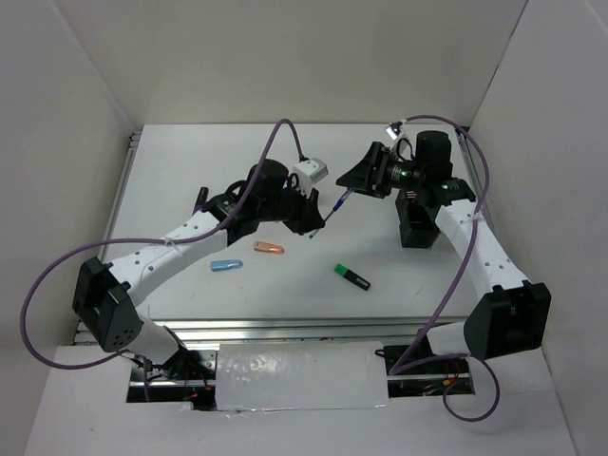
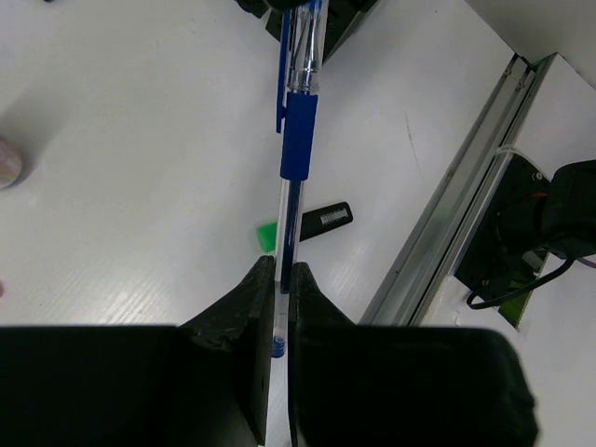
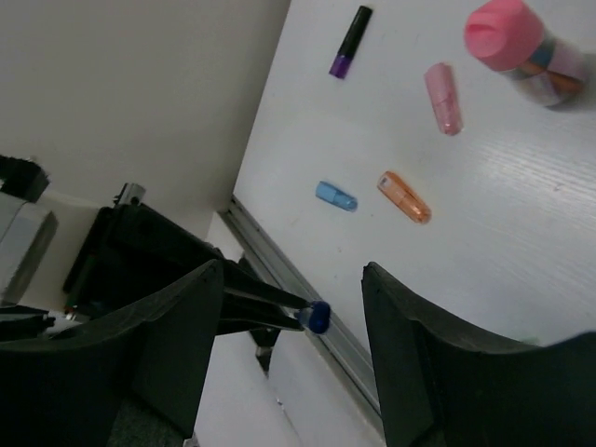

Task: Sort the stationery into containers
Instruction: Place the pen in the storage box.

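**Blue pen (image 2: 298, 140) held in mid-air between the two arms**

- Nearest the bases: a green/black highlighter (image 1: 351, 275) lies loose on the table (image 1: 190, 171).
- Just beyond it, to the left: a blue cap (image 1: 226, 265), then an orange cap (image 1: 269, 248). They lie near each other but apart, and neither is in a container.
- Mid-table: the left gripper (image 2: 282, 272) is clenched on the pen's lower barrel, pinching it from both sides. The pen is off the table and points away toward the right arm.
- Further out: the right gripper (image 3: 293, 270) has its jaws released. They stand wide on either side of the pen's far end, and neither finger looks to be touching it.
- Past the pen in the right wrist view, all loose on the table: a pink cap (image 3: 444, 98), a pink-capped cylinder (image 3: 521, 47) and a purple/black highlighter (image 3: 349, 42).
- Under the right forearm: a dark square box, probably the mesh pen cup (image 1: 418, 233). The arm covers most of it.

**Step in hand (my reading):** a hand-to-hand pass of the pen toward the right arm, since the cup sits on that side. The sort is at an early stage, with most pieces lying out.

**Next move calls for:**
- the right jaws closing squarely on the barrel before the left lets go;
- a clean release, so the pen does not swing or drop;
- tipping the pen upright over the cup.
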Controlling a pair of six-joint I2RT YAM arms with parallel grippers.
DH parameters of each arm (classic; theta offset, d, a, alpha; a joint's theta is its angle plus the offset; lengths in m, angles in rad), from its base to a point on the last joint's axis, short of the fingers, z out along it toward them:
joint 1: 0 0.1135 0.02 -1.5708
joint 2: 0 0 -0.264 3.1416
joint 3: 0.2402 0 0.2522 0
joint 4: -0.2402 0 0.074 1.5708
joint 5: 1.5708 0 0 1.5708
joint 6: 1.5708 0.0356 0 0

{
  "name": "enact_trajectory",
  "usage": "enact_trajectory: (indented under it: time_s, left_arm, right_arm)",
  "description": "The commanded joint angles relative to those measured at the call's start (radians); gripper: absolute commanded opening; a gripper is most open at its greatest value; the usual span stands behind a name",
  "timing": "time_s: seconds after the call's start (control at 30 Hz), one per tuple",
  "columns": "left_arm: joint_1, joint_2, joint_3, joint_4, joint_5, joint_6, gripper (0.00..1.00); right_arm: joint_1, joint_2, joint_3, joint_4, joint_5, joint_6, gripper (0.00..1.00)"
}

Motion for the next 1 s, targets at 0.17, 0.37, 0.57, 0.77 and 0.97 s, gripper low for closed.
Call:
enact_trajectory:
  time_s: [0.17, 0.37, 0.57, 0.77, 0.97]
  left_arm:
    - [-0.005, 0.014, 0.055, 0.026, 0.010, -0.020, 0.00]
    - [-0.005, 0.025, 0.084, 0.029, 0.006, -0.015, 0.00]
    - [-0.006, 0.027, 0.075, 0.033, 0.016, -0.023, 0.02]
    - [-0.005, 0.019, 0.075, -0.012, -0.040, -0.023, 0.75]
    - [0.038, -0.030, 0.058, -0.070, -0.119, 0.041, 0.99]
  right_arm:
    - [0.020, -0.012, -0.026, 0.104, -0.098, 0.069, 0.58]
    - [0.044, -0.006, -0.044, 0.082, -0.063, 0.037, 0.51]
    - [0.038, 0.003, -0.033, 0.078, -0.035, 0.028, 0.16]
    - [-0.072, 0.008, 0.022, 0.039, 0.015, 0.003, 0.00]
    - [-0.232, -0.003, 0.154, -0.084, 0.311, -0.367, 0.00]
